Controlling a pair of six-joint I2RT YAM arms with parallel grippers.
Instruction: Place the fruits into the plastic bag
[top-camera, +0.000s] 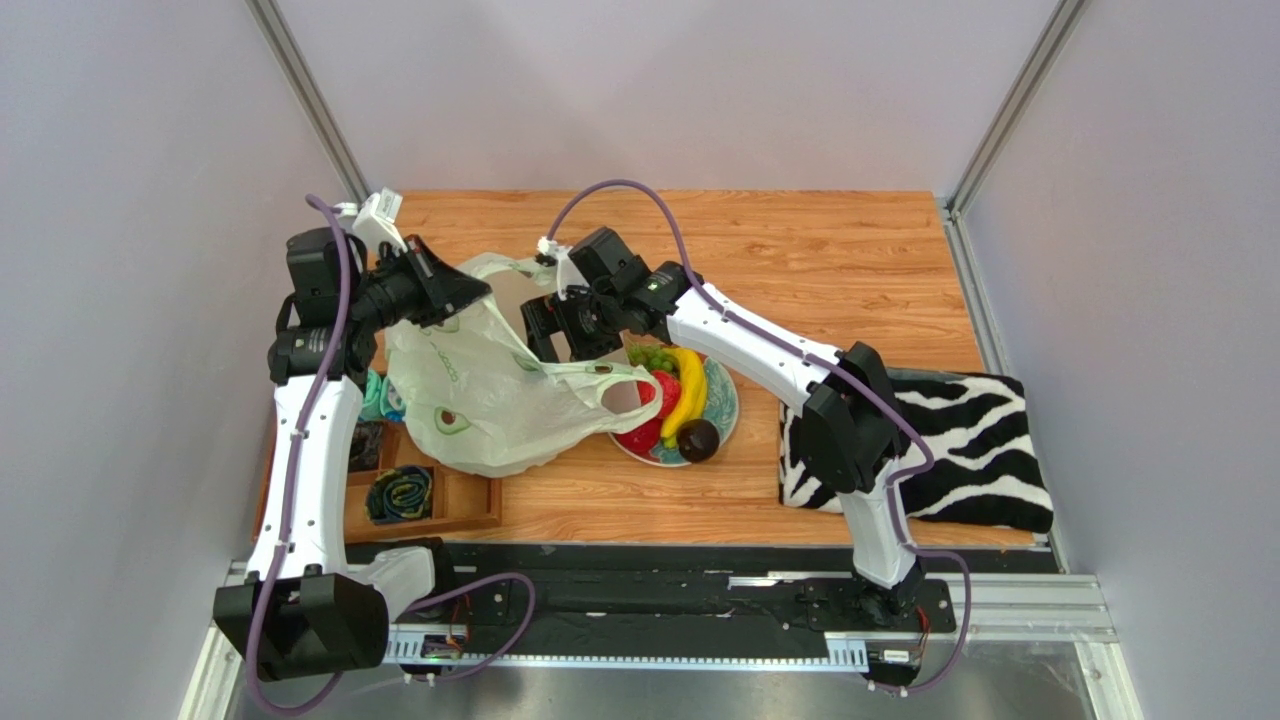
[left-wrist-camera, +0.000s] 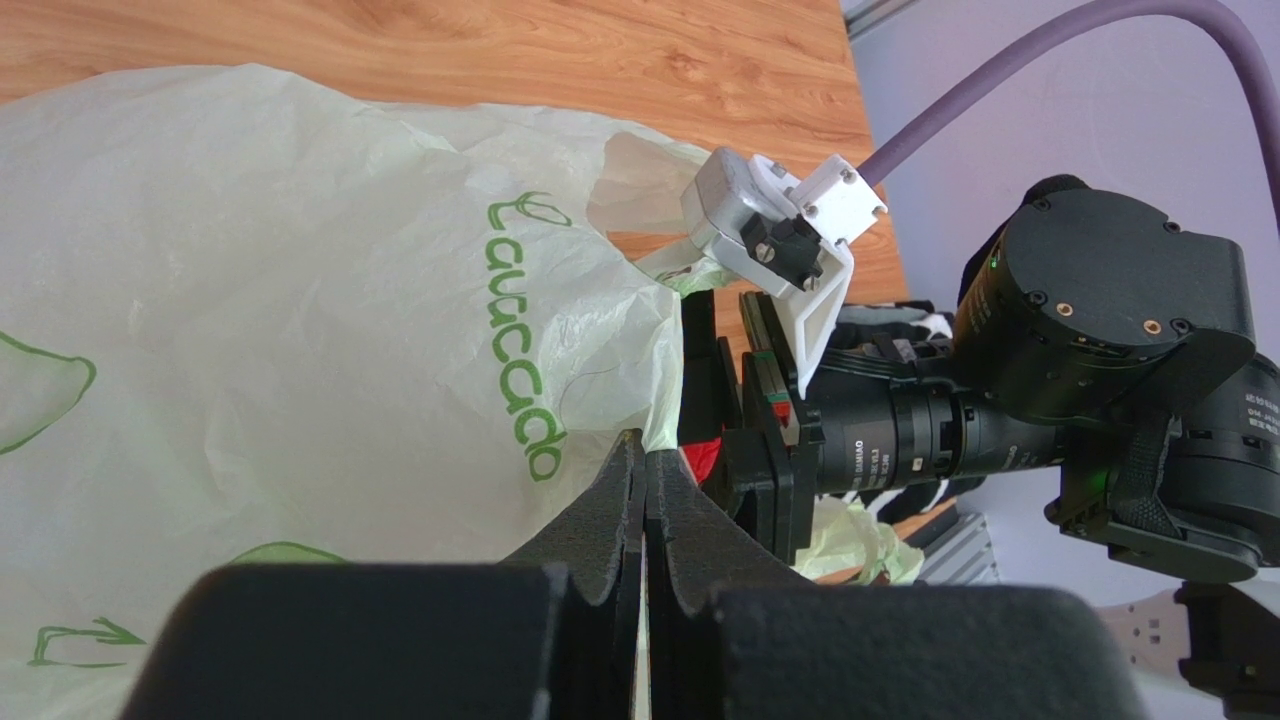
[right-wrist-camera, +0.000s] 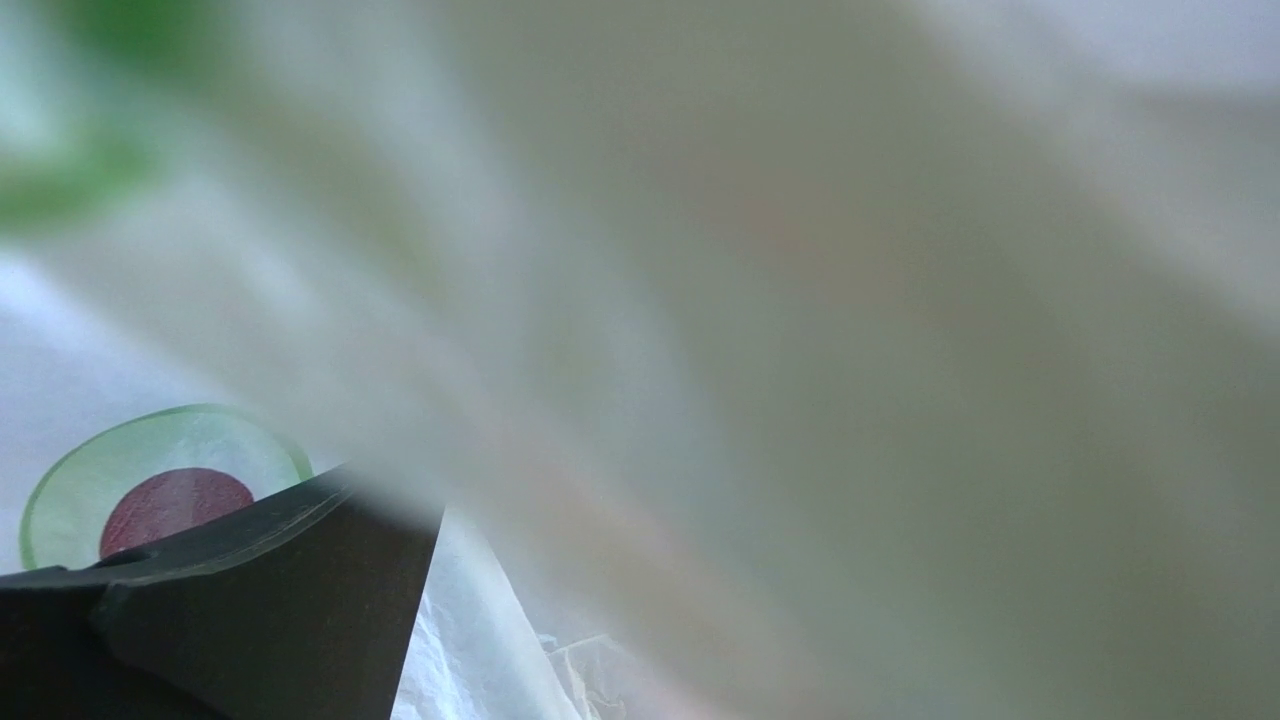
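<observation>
plastic bag (top-camera: 473, 398) slumped on table (top-camera: 842, 255) between arms, handle loop reaching plate (top-camera: 724, 393) where fruits (top-camera: 676, 398) wait. left hand (left-wrist-camera: 646, 465) clamped together on bag rim, likely holding mouth up. right hand (top-camera: 556, 323) at opposite rim; film blankets its camera, but its jaws are wide open.

The wooden surface (top-camera: 842, 240) carried a plate (top-camera: 729, 396), a zebra cloth (top-camera: 977, 435), a tray (top-camera: 458, 504) and the bag (top-camera: 481, 398).

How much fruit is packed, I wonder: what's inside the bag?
Through the bag no fruit shape shows, but its folds hide most of the inside. The right gripper is at its mouth; the banana lies on the plate.
</observation>
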